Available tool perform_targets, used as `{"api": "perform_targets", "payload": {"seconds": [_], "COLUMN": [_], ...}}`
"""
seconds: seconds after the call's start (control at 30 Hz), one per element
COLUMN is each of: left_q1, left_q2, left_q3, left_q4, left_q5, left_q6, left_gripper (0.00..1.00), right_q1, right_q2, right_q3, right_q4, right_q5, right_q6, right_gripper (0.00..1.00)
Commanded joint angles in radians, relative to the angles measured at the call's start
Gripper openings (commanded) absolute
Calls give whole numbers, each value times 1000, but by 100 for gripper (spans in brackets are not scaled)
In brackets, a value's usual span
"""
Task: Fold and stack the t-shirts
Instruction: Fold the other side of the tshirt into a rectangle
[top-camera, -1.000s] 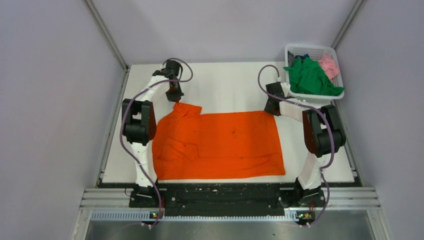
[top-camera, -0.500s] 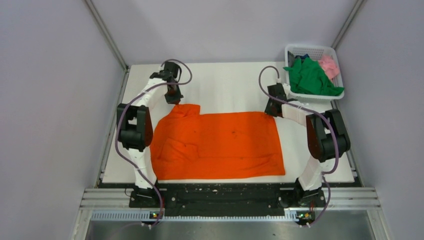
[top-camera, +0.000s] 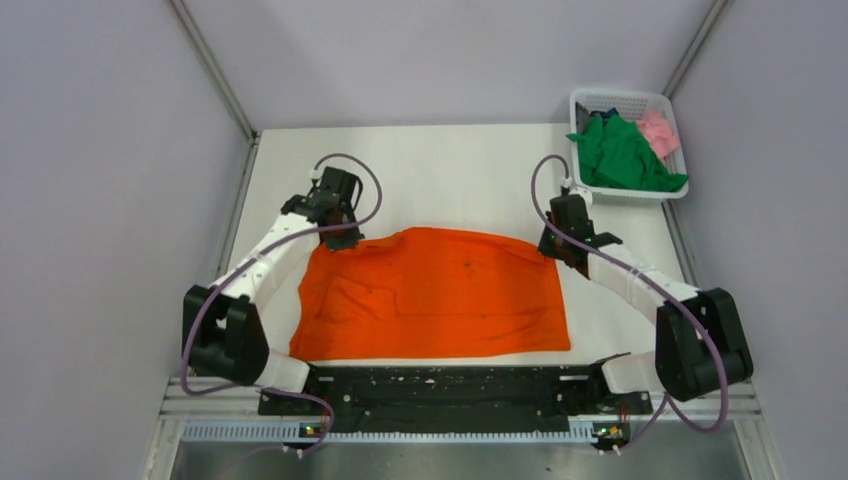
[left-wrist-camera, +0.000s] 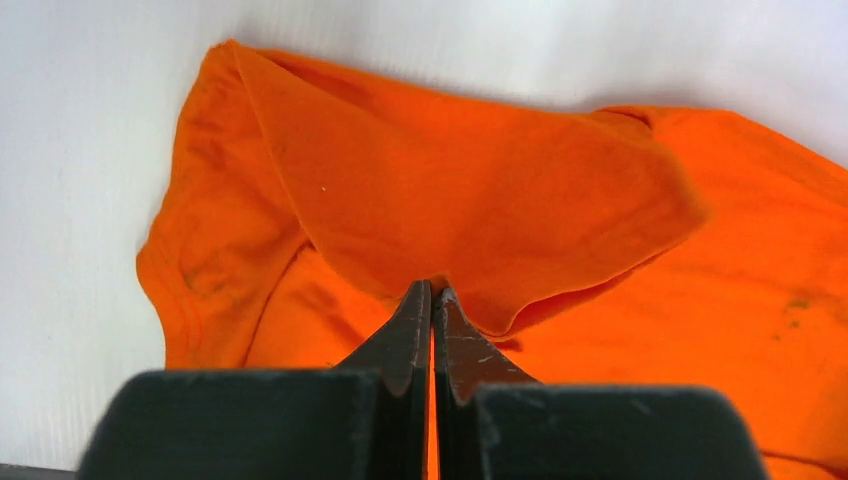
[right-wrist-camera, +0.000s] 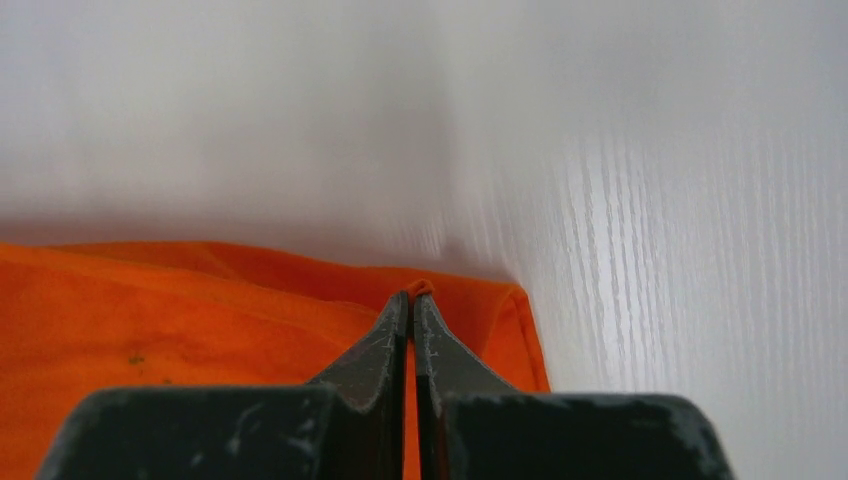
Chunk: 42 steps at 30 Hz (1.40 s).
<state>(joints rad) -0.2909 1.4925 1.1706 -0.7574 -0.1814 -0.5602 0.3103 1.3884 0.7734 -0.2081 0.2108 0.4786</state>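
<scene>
Wide bright orange cloth t-shirt (top-camera: 440, 295) lies mid-way across the white table (top-camera: 450, 170), its far edge raised at both corners. Left gripper (left-wrist-camera: 432, 290) is clamped on the far-left corner by the sleeve, right gripper (right-wrist-camera: 411, 297) on the far-right corner. Looks like the first fold, far edge to near. Next move needs both corners carried evenly, cloth taut. Green t-shirt (top-camera: 620, 155) and pink t-shirt (top-camera: 660, 130) sit in the white plastic lattice basket (top-camera: 612, 97).
</scene>
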Motion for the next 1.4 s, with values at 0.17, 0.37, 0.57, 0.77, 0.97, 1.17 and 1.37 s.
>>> {"api": "perform_targets", "payload": {"seconds": [0.17, 0.37, 0.57, 0.77, 0.97, 1.17, 1.37], "left_q1": [-87, -89, -89, -89, -94, -131, -131], "left_q2": [-347, -516, -638, -705, -752, -788, -859], "left_q3": [-207, -272, -281, -320, -430, -460, -469], "left_q4": [-69, -152, -238, -284, -277, -366, -440], "left_q5": [-84, -77, -108, -105, -26, -60, -81], "left_q6": [-129, -189, -231, -267, -343, -465, -507], "left_gripper": [0, 0, 0, 0, 0, 5, 29], "right_q1": [10, 10, 10, 10, 10, 9, 10], "right_q2": [-278, -330, -369, -399, -416, -459, -512], "right_q3": [-110, -124, -121, -150, -227, -295, -265], "right_q4": [-98, -143, -159, -162, -145, -200, -290], "right_q5": [-6, 26, 30, -14, -53, -68, -64], "right_q6": [-12, -22, -34, -30, 12, 75, 73], "right_gripper": [0, 0, 0, 0, 0, 7, 60]}}
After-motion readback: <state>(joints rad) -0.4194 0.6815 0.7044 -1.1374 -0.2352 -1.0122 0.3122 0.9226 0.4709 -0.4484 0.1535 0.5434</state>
